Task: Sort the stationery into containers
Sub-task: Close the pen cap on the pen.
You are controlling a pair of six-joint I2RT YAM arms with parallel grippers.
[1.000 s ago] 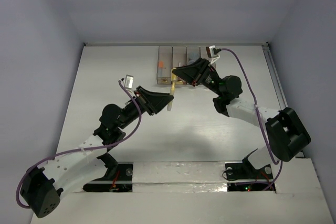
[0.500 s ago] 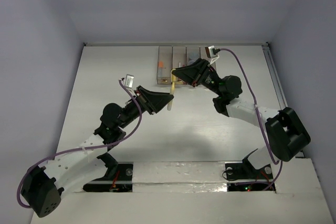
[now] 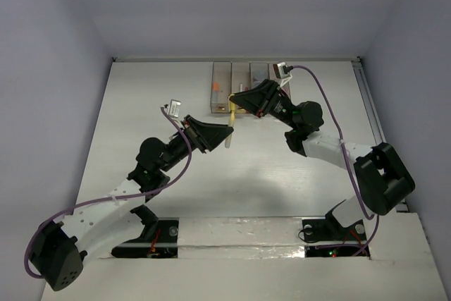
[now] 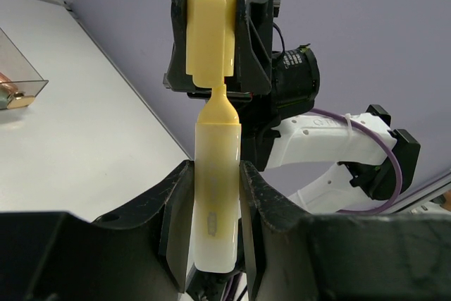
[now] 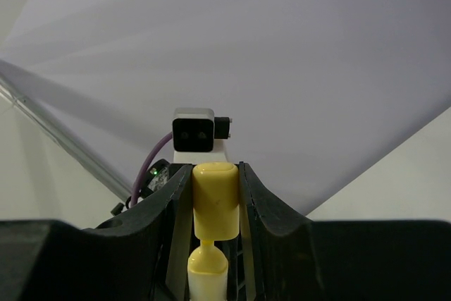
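My left gripper [image 3: 227, 134] is shut on the pale yellow marker body [image 4: 217, 188], which points toward the right gripper. My right gripper [image 3: 233, 98] is shut on the marker's yellow cap [image 5: 215, 202], also seen in the left wrist view [image 4: 210, 33]. Cap and body are in line, mid-air, with the thin nib showing between them. In the top view the marker [image 3: 229, 137] hangs just in front of the containers [image 3: 239, 75], a row of translucent bins at the table's far edge. One bin corner [image 4: 17, 75] shows in the left wrist view.
Orange pieces [image 3: 213, 90] lie in the leftmost bin. A copper-orange piece [image 4: 7, 93] shows by the bin in the left wrist view. A rail [image 3: 370, 114] runs along the table's right edge. Walls close in the far and side edges.
The right wrist has shifted very slightly. Both grippers keep their hold, and the marker and cap stay at the same spot.
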